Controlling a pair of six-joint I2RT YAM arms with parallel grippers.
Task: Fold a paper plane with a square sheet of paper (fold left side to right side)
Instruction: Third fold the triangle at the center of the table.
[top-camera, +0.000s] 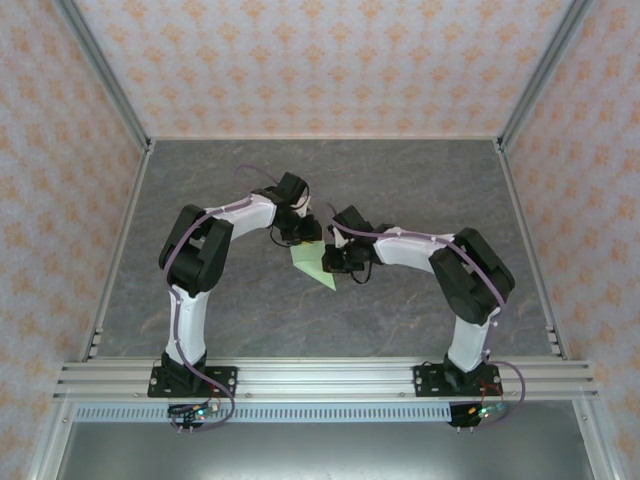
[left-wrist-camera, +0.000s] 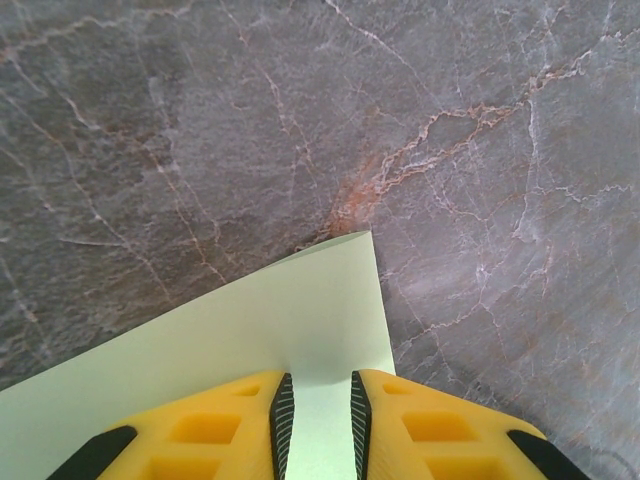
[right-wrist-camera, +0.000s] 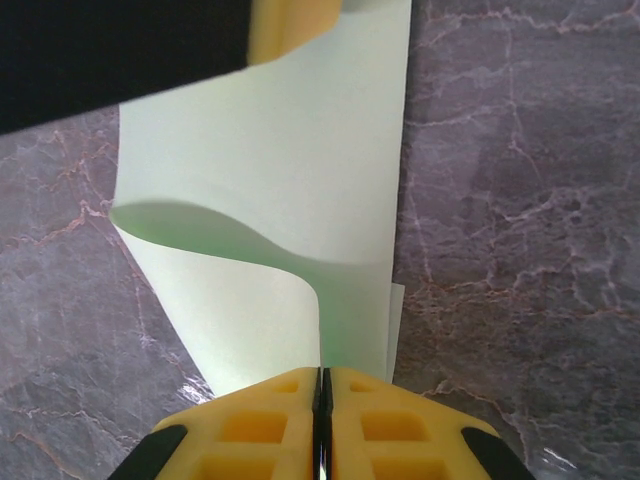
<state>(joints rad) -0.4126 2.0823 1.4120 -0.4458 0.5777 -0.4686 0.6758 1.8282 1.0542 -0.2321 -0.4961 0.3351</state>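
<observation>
Centrally, the pale green square sheet of paper (top-camera: 315, 262) lies on the grey marbled table surface (top-camera: 420, 180), between the two grippers. In the right wrist view, the sheet (right-wrist-camera: 270, 170) is partly turned over: one side curls up in a loose, uncreased bend, and two layers run side by side at the near edge. The right gripper (right-wrist-camera: 322, 375) has its yellow fingers pressed together on these layers, clamping the paper. In the left wrist view, one corner of the sheet (left-wrist-camera: 250, 340) rests flat on the table. The left gripper (left-wrist-camera: 317, 385) stands over it with its jaws narrowly parted, the paper visible in the gap. Whether its fingertips press on the sheet cannot be determined. In the top view, the left gripper (top-camera: 305, 232) and right gripper (top-camera: 335, 258) stand close together.
</observation>
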